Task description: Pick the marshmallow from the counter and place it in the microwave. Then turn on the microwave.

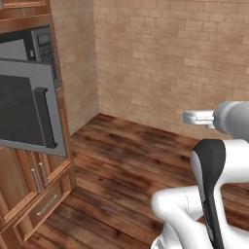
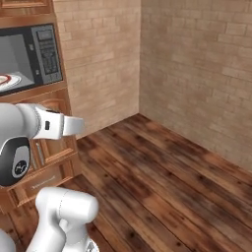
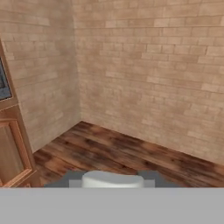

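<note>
White stubby marshmallow (image 3: 113, 179) sits between the fingers.
Fingers closed narrowly on it, carrying; grey built-in microwave (image 1: 30, 92) far left, door swung open to receive it.

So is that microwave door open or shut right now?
Open. The microwave door swings out from the cabinet, handle facing the room, and the white red-rimmed plate inside is exposed.

- the microwave (image 2: 29, 54) is built into the wooden cabinets (image 2: 47, 147) on the left, above the cabinet doors and a drawer (image 1: 44, 206).
- its door (image 1: 29, 109) stands swung open.
- a plate (image 2: 9, 80) lies inside it.
- the keypad (image 2: 47, 49) is right of the cavity.
- brick walls (image 2: 197, 74) meet in a corner behind the plank floor (image 2: 172, 197).
</note>
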